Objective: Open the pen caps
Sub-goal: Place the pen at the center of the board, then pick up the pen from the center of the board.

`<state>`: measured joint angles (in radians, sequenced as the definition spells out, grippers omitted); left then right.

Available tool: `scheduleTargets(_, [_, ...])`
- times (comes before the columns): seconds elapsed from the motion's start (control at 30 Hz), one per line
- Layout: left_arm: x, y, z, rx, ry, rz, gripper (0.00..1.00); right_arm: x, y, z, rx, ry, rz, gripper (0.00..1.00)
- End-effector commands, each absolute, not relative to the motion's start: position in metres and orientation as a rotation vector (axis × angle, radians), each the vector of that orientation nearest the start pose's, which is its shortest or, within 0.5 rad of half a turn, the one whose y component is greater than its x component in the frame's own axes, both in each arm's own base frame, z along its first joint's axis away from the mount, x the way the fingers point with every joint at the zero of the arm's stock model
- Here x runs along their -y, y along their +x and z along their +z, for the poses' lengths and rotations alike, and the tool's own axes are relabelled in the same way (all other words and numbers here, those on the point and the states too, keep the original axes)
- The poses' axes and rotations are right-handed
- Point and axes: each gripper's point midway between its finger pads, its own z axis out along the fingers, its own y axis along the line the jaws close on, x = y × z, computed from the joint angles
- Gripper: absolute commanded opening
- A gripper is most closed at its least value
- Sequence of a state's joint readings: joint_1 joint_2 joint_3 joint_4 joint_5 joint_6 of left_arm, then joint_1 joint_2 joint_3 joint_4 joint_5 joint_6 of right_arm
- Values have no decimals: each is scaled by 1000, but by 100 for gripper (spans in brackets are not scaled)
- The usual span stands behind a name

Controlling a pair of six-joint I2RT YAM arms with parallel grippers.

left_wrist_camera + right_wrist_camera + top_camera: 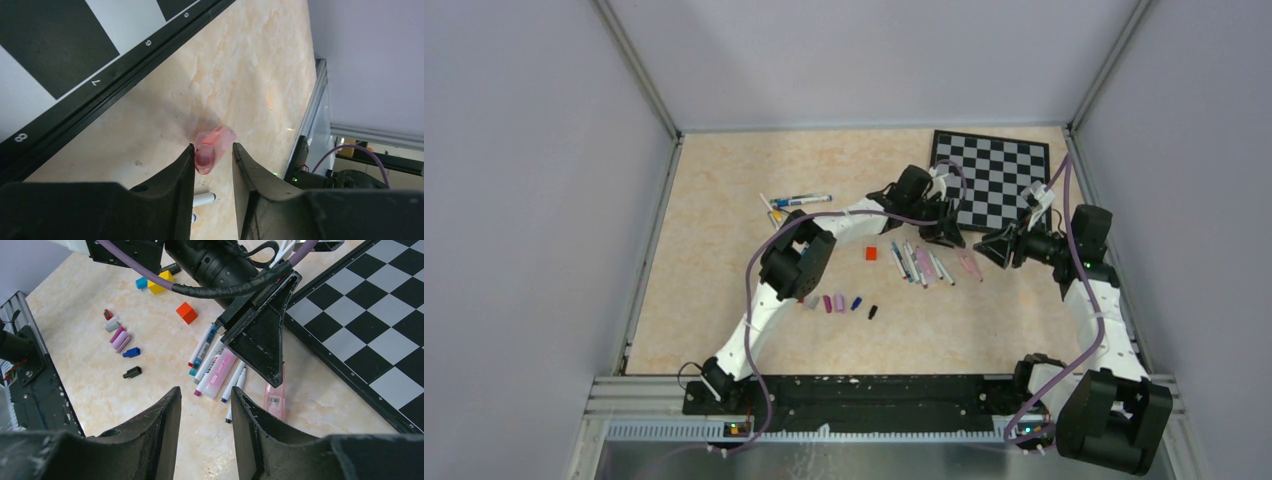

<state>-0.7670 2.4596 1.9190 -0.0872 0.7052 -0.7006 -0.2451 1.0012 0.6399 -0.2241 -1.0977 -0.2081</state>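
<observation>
Nearest the arm bases, a loose row of pen caps (839, 303) is seen lying on the table (714, 250), apart from any barrel: red, grey, two pinkish-purple, blue and black, each a short stubby cylinder. From this row it is judged that a good part of the task is done. Just beyond, a small red cube (186, 312) is set by itself. Beside it the pens (216, 367) are laid in a close sheaf, thin white and grey barrels with one broader pink one among them. Several show bare coloured tips, so these are taken to be uncapped. The right claw (205, 392) is held above the table near this sheaf, its jaws narrowly parted with nothing between them. At the sheaf's outer side a pink highlighter (275, 401) lies alone, just short of the chessboard (999, 175). The left claw (213, 146) is set down over its end. In the left wrist view a translucent pink piece (209, 154), seemingly the cap end, sits between the slightly parted jaws. Whether it is pinched or merely straddled cannot be told, so this pen is judged to be the one in hand. Farthest off, at the left, several more pens (802, 201) lie beside a yellow block (160, 285). Whether they are capped is too small to tell, so they may be what is left.
</observation>
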Motion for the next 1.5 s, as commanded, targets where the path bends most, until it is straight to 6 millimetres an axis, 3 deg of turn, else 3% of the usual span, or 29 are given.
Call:
scheduleTargets(0.0, [514,355,88,-2369,588,-1412,38,-86,276,198,-1774,-595,811,41])
scheduleTargets(0.13, [509,367,106,-2325,591,-1309,42,-85,276,197,-1776,-597,807,41])
scheduleTargets(0.27, [496,382,139,-2233,584,-1214,43,-85,276,196,-1776,-602,800,41])
scheduleTargets(0.47, [464,381,166,-2123,558,-1094,44,-84,275,195,-1777,-608,791,41])
scheduleTargets(0.67, [415,370,198,-2004,532,-932,46,-85,275,193,-1771,-619,787,41])
scheduleTargets(0.7, [404,367,213,-1960,528,-903,47,-85,274,193,-1768,-622,786,41])
scheduleTargets(0.8, [367,358,222,-1928,472,-804,53,-85,273,193,-1758,-634,783,41])
scheduleTargets(0.97, [291,346,230,-1894,315,-617,72,-86,272,191,-1748,-646,785,41])
scheduleTargets(1.1, [230,335,223,-1880,192,-462,97,-86,273,189,-1750,-647,784,41])
scheduleTargets(1.2, [194,327,220,-1868,112,-405,99,-85,273,188,-1754,-646,784,41])
scheduleTargets(1.3, [170,321,214,-1877,46,-397,99,-84,273,187,-1756,-641,784,41])
scheduleTargets(1.47, [154,314,189,-1958,5,-423,99,-83,274,185,-1760,-634,784,41])
